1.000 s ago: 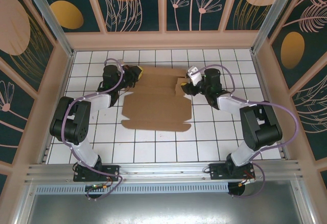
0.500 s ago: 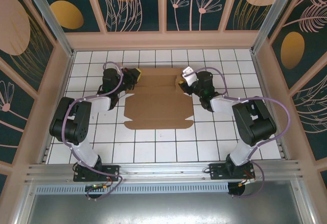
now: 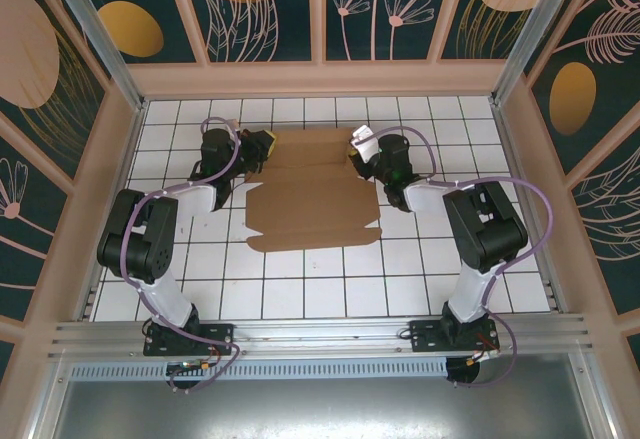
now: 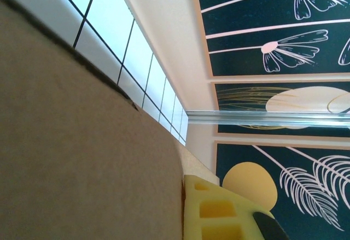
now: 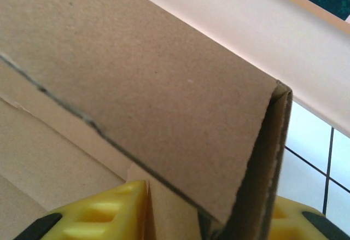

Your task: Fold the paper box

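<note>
White gridded worktop (image 3: 300,289) lies inside an enclosure of dark botanical wall panels (image 3: 265,19), and the paper box (image 3: 315,204), mostly a flat die-cut sheet, sits toward the far middle of it. The left gripper (image 3: 262,146) is at the sheet's far left corner and the right gripper (image 3: 362,145) at its far right. In the right wrist view, yellow fingers (image 5: 98,215) stand either side of a raised flap (image 5: 164,76) and are not yet clamped on it. In the left wrist view, one finger (image 4: 210,212) sits against the cardboard; whether that pair is closed I cannot tell. The step looks like raising the far edge along its crease. Doing it well likely means swinging both wrists together about that crease, so the sheet neither twists nor slides on the tiles.
</note>
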